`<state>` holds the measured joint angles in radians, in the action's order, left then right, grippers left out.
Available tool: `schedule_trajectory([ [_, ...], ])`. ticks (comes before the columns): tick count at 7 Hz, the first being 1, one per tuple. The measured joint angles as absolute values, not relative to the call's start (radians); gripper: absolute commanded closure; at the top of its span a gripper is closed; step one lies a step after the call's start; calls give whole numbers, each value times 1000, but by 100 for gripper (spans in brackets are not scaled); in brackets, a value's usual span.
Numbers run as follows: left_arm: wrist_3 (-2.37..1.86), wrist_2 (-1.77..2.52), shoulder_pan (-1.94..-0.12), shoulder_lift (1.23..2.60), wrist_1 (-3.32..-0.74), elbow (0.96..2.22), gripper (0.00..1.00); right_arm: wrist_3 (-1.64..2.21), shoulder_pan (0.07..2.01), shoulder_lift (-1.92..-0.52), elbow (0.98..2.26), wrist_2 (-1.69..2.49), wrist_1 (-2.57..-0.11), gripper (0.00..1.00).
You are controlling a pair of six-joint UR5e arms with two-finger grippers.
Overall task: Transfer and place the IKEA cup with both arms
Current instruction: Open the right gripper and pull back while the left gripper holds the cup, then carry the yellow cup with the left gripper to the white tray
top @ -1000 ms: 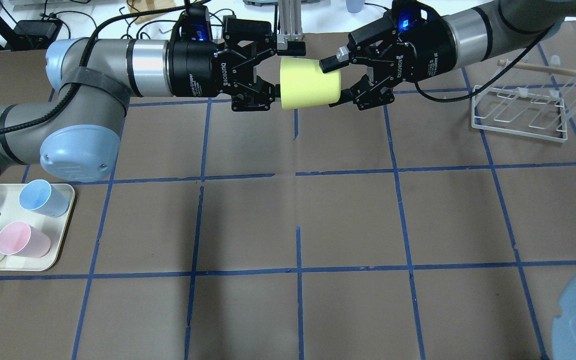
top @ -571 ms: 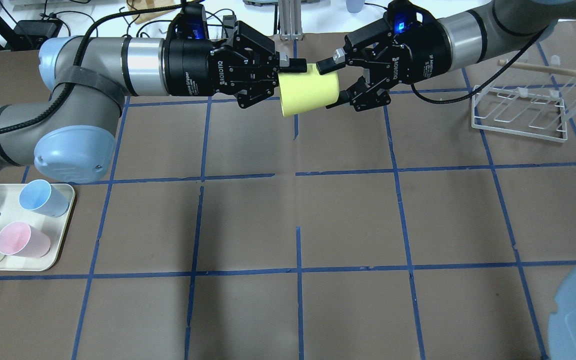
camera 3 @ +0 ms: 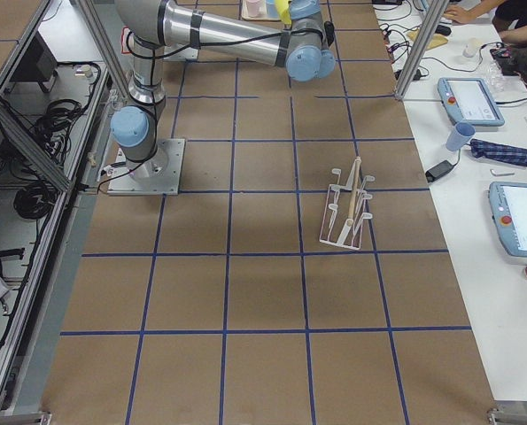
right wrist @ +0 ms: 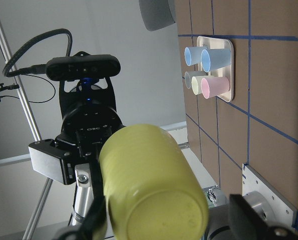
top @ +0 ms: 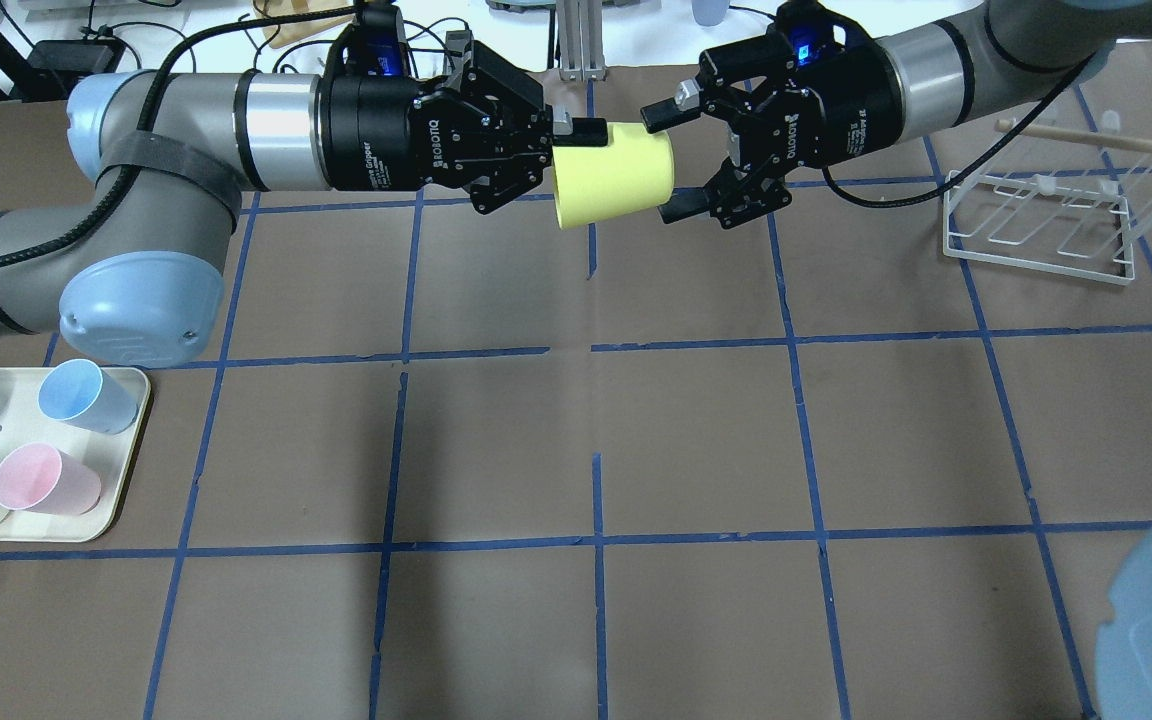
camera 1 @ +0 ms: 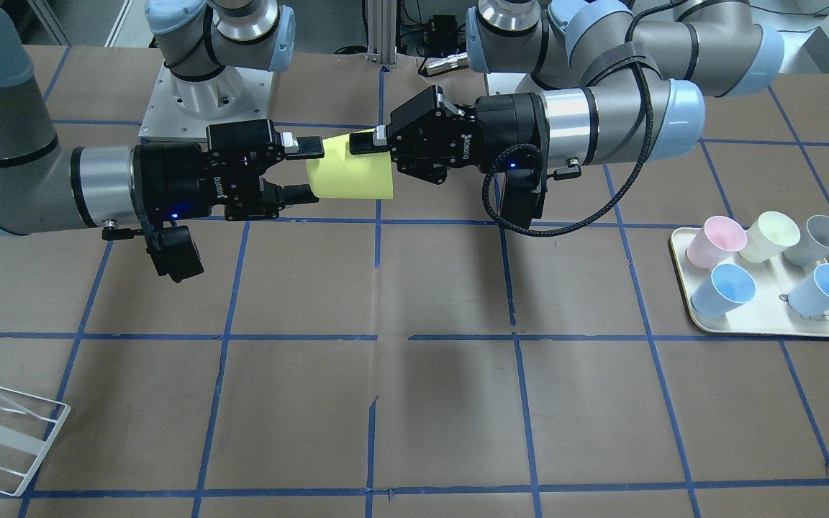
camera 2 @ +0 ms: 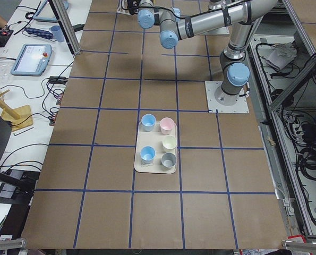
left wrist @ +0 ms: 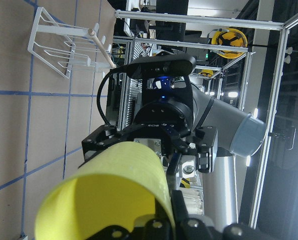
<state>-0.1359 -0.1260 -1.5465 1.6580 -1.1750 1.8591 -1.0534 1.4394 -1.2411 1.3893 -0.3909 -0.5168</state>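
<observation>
The lime-yellow IKEA cup [top: 611, 175] hangs on its side in the air over the far middle of the table, mouth toward my left arm. It also shows in the front view [camera 1: 353, 176]. My left gripper [top: 576, 132] is shut on the top of the cup's rim, one finger inside and one outside. In the left wrist view the cup [left wrist: 123, 185] fills the lower frame. My right gripper [top: 669, 160] is open. Its fingers straddle the cup's base, one above and one below, with small gaps. The right wrist view shows the cup's base [right wrist: 149, 175] between the spread fingers.
A cream tray [top: 131, 440] at the near left holds several cups: pink, pale yellow, grey and blue. It also shows in the front view [camera 1: 767, 331]. A white wire rack [top: 1036, 215] with a wooden dowel stands at the far right.
My left gripper, spread wide a second ago, has closed on the cup's rim. My right gripper's fingers have spread apart off the cup's base. The cup has tilted slightly.
</observation>
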Motion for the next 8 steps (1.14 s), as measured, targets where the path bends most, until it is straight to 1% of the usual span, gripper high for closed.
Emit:
schedule_trajectory([
  [2, -136, -180, -1544, 1649, -1167, 1852, 100, -968, 1424, -1250, 1371, -400, -518, 0],
  [3, -138, -280, -1537, 1636, -1154, 1840, 100, -937, 1407, -1253, 1353, -412, -519, 0],
  [6, -120, -676, -1522, 1570, -1159, 1791, 100, -807, 1306, -1255, 1258, -534, -531, 0],
  [8, 4, -973, -1521, 1517, -1204, 1786, 100, -743, 1287, -1261, 1238, -621, -572, 0],
])
